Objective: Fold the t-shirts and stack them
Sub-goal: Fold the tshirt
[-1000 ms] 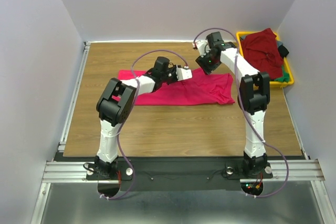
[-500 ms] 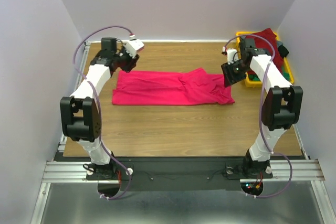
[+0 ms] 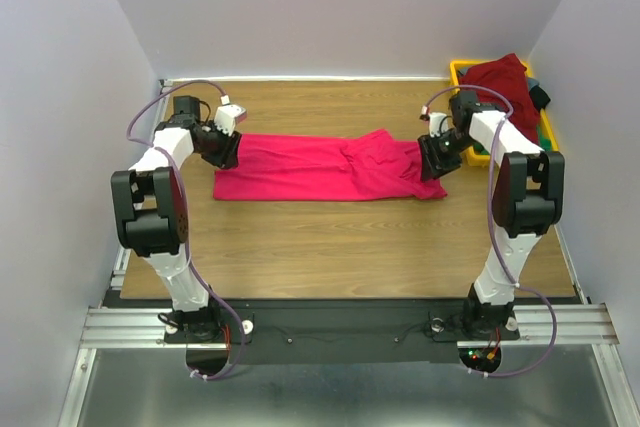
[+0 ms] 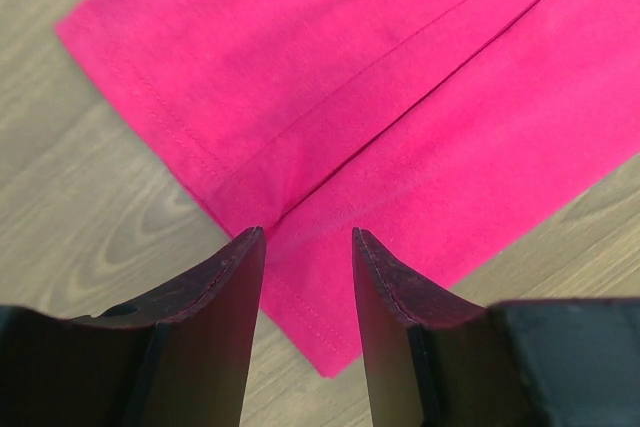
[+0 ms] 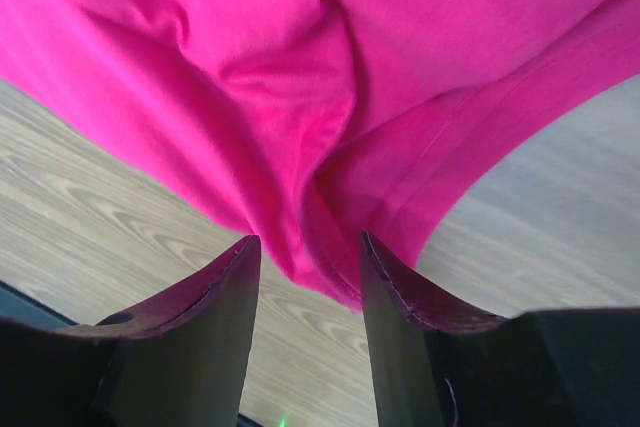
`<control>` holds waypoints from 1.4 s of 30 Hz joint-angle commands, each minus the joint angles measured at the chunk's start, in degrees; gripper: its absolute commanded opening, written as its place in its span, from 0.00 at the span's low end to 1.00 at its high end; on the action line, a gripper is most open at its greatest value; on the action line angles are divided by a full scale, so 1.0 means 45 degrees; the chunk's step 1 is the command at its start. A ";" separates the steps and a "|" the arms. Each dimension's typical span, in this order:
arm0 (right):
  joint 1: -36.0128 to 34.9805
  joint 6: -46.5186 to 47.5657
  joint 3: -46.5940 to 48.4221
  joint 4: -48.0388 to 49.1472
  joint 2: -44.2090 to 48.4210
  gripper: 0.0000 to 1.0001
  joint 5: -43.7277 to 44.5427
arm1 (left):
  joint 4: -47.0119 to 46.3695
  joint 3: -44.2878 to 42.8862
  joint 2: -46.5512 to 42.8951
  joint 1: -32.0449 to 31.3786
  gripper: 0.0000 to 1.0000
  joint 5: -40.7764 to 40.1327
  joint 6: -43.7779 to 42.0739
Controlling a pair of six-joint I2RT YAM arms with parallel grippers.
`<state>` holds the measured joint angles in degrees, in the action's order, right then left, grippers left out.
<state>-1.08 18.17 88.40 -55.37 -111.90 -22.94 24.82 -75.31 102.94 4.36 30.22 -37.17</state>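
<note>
One crimson shirt (image 3: 320,169) on the table (image 3: 330,242) — left gripper (image 4: 308,237) and right gripper (image 5: 305,242) at its ends, jaws moderately apart, empty; one maroon shirt (image 3: 500,85) tops the bin (image 3: 458,69).

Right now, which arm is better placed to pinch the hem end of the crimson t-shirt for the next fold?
Left. The left gripper hangs with jaws open right at the stitched hem of the crimson t-shirt. The right gripper is over the opposite, bunched end, by the yellow bin.
</note>
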 commanded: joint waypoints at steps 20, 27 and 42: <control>0.0533 0.1311 -0.2944 0.1074 0.1154 0.01 0.3864 | 0.0363 0.2905 0.0232 0.1178 0.23 -0.2202 -0.0080; 0.0553 0.2366 -0.4175 0.0803 0.1896 0.01 0.3907 | 0.0910 0.4410 -0.0842 0.1472 0.21 -0.2380 -0.0627; 0.0553 0.2233 0.0266 -0.1093 0.2016 0.40 0.0862 | 0.3742 0.1503 -0.2659 0.1472 0.47 0.1544 -0.2034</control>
<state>0.89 30.37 77.65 -59.31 -103.44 -13.45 36.29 -61.76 95.15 10.66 30.57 -43.77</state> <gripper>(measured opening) 0.398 0.460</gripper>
